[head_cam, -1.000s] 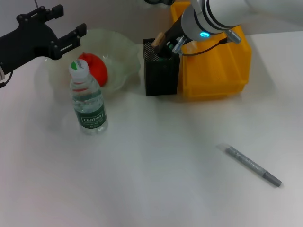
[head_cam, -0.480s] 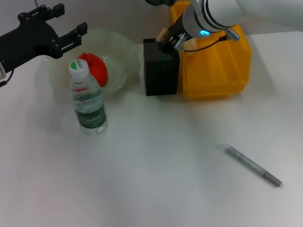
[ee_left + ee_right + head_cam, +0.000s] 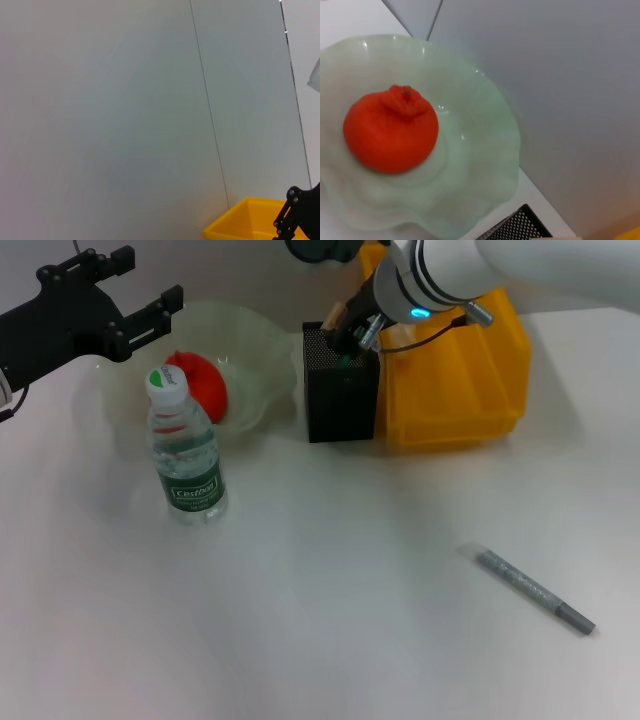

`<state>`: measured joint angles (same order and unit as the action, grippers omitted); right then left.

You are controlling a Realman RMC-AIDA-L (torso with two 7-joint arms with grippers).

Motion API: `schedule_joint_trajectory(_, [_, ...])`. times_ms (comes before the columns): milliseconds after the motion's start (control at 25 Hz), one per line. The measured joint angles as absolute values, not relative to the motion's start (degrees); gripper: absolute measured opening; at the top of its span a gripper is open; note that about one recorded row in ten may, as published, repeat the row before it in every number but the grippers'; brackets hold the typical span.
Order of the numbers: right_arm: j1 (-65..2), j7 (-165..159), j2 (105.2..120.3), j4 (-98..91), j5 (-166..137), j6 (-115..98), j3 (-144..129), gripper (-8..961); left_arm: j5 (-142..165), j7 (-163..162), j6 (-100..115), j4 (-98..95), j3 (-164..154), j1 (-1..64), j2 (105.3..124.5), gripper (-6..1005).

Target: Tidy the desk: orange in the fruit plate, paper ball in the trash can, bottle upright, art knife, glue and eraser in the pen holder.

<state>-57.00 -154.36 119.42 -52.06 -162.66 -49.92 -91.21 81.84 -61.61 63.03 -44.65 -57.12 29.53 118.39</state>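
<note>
One orange [image 3: 196,386], one bottle [image 3: 185,450]

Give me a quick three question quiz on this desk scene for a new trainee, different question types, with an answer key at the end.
1. True or false: the orange lies in the fruit plate.
2. Multiple choice: the bottle is A) lying on its side, B) standing upright, C) inside the trash can.
3. Fill in: the right end effector holds the eraser over the ____.

Key: 1 true. 2 B. 3 pen holder.

The left end effector is raised near the fruit plate, holding nothing; a grey pen lies on the desk.
</note>
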Motion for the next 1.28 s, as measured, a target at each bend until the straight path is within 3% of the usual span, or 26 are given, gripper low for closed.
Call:
schedule_joint_trajectory(680, [-55.77, -154.14, 119.53, -55.83, -161.93, -50.11, -91.13, 549, 81.78, -61.46, 62.71, -44.65, -57.12, 29.53, 118.43, 686])
schedule_joint_trajectory(960, [-52.07, -154.12, 119.33, -73.23, -154.87, -70.27, -88.45, 577, 81.65, -60.96, 62.66, -44.65, -57.13, 29.64, 118.39, 685])
schedule_joint_trajectory(1280, [-52.62, -159.13, 119.29, -82.38, -154.20, -90.89, -83.92, 578, 81.64, -60.93, 62.66, -44.65, -56.88, 29.66, 118.32, 685])
